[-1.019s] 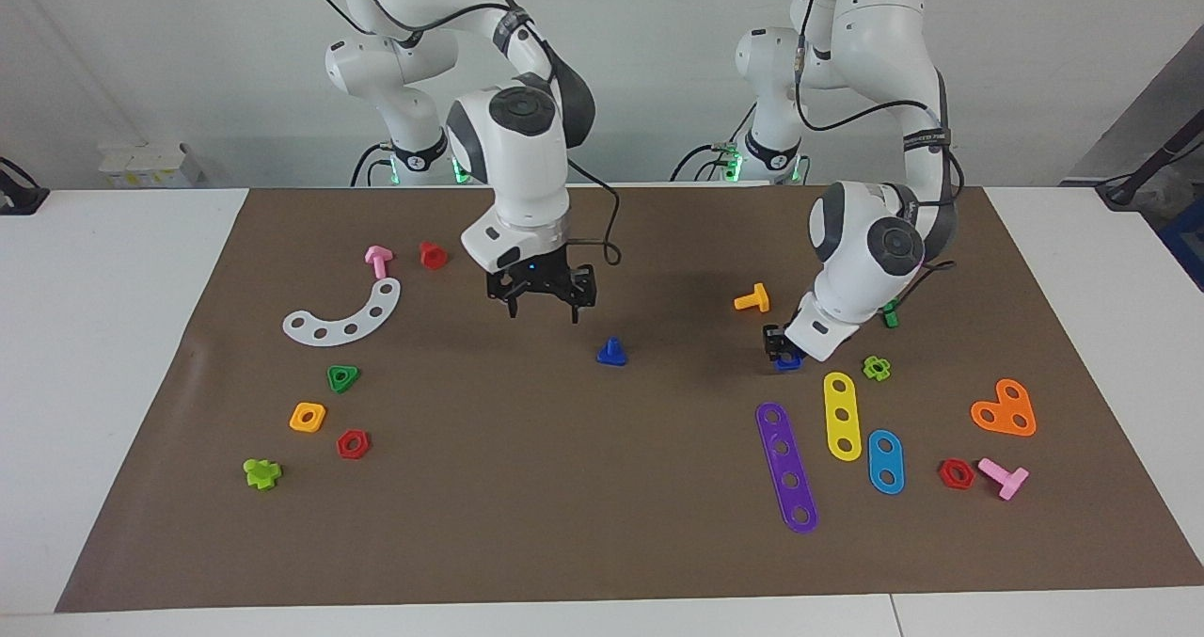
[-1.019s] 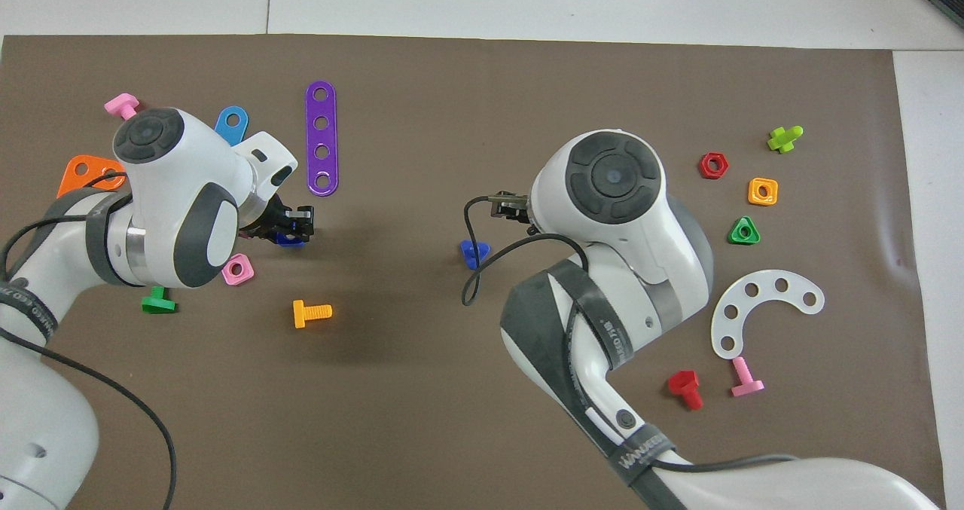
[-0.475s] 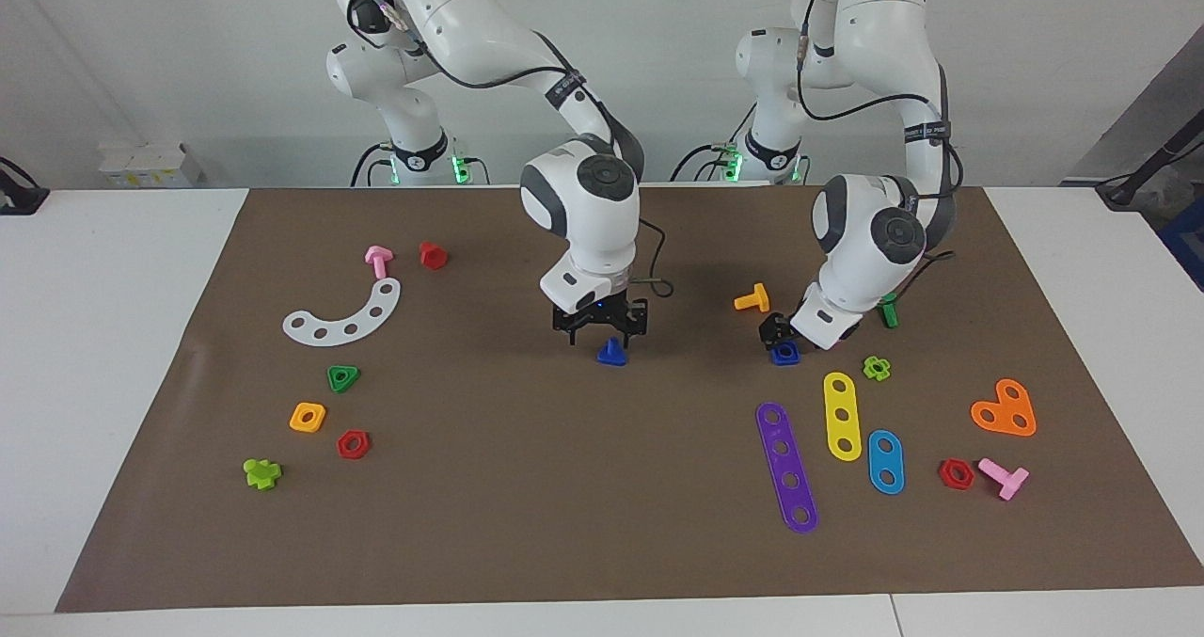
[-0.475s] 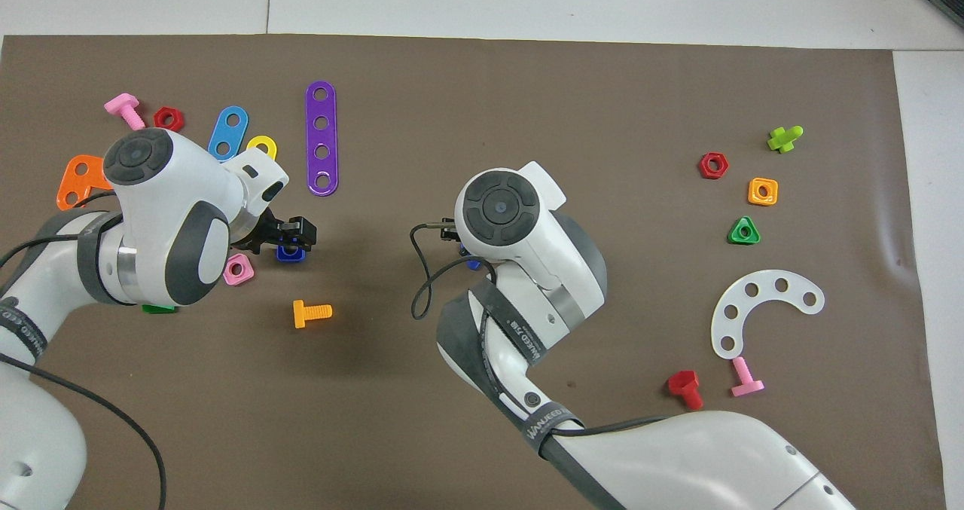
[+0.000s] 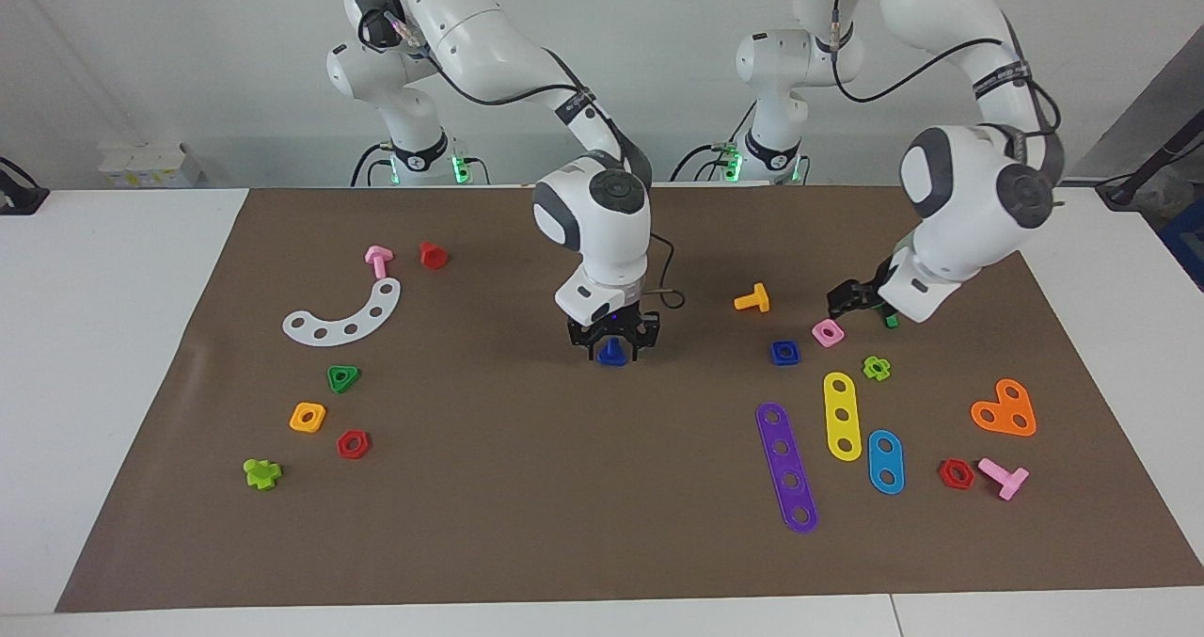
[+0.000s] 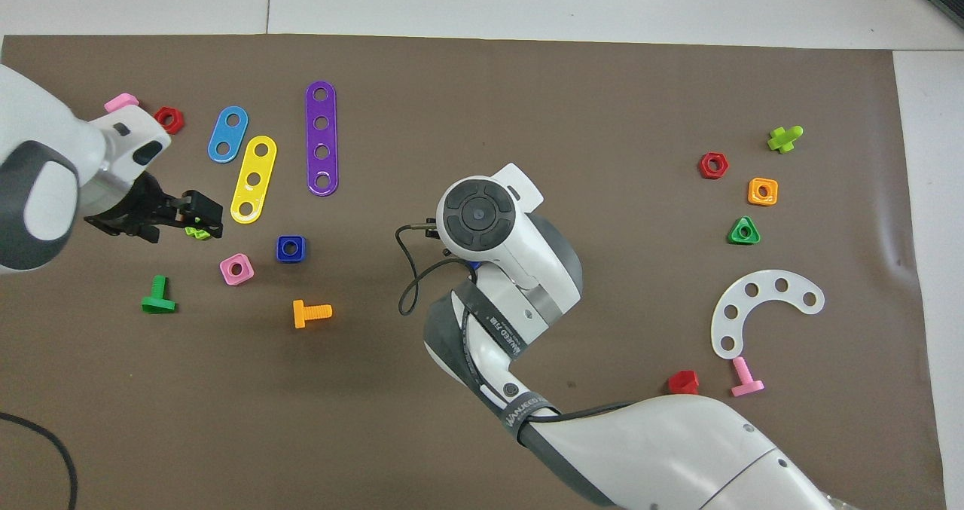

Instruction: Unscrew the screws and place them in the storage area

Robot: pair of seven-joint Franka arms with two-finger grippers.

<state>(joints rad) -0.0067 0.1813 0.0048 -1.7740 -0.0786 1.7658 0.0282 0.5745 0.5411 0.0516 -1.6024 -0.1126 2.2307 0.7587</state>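
Note:
The dark-blue screw (image 5: 611, 353) stands on the brown mat at mid-table. My right gripper (image 5: 611, 338) is low over it, open, one finger on each side of it. In the overhead view the right wrist hides the screw except a blue sliver (image 6: 473, 264). The storage area (image 5: 395, 392) is bare mat by the green triangular nut (image 5: 343, 377), orange square nut (image 5: 308, 417), red hexagonal nut (image 5: 353, 444) and white curved strip (image 5: 343, 315). My left gripper (image 5: 849, 295) is raised and empty over the pink square nut (image 5: 827, 333) and light-green cross piece (image 5: 876, 367).
A blue square nut (image 5: 784, 352) lies alone on the mat toward the left arm's end, with an orange screw (image 5: 752, 298), green screw (image 6: 157, 297), and purple (image 5: 786, 468), yellow (image 5: 842, 415) and blue (image 5: 885, 461) strips around it.
My right gripper moved over the blue screw and came down around it. My left gripper let go of the blue square nut and rose away toward its own end.

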